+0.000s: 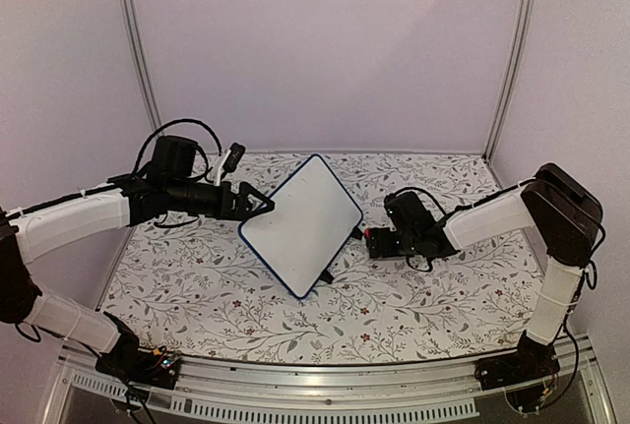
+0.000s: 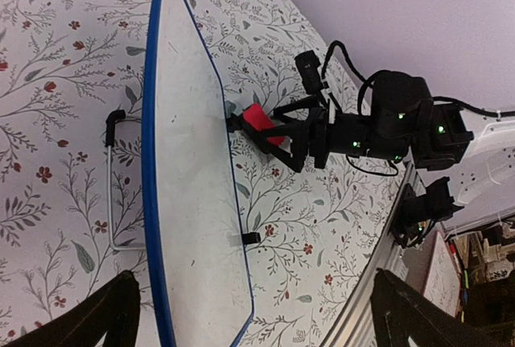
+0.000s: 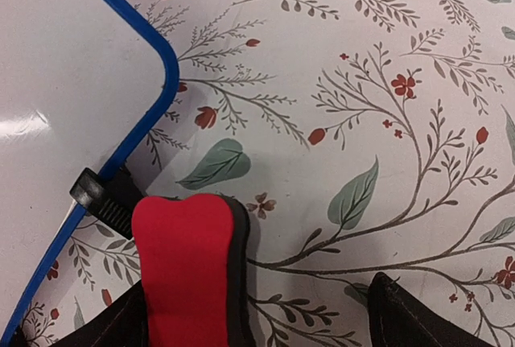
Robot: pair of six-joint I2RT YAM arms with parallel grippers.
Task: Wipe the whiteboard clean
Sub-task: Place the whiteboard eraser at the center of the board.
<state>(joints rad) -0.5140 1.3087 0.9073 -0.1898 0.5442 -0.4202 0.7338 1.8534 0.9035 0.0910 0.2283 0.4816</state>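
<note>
on my overhead feed the table [image 1: 423, 306], covered in a flowered cloth, fills the floor of the cell. the left arm [image 1: 74, 222] reaches in from the left side and the right arm [image 1: 492, 215] folds in from the right, both pointing toward the middle.

the whiteboard [image 1: 300, 225] lies in the centre of the table between the two arms, turned so that its corners point away, toward me and to either side, like a diamond. its face shows plain glossy white inside the dark-blue rim.

the left gripper [image 1: 258, 205] sits at the board's left edge. on its wrist camera i see its fingers [image 2: 105, 323] spread wide at the bottom corners of the view. the near end of the board runs between them, closer to one finger, and it is not clamped.

the right gripper [image 1: 372, 241] is just off the board's right corner. its fingers [image 3: 418, 315] stand apart. the red eraser [image 3: 189, 270] rests on the cloth against one of them, with a clear gap to the other, so i read that hand as loose and not pinching.

a black clip foot [image 3: 100, 194] pokes out from the board's edge, touching the eraser's end. a thin white wire loop [image 2: 110, 194] lies on the cloth beside the board.
</note>
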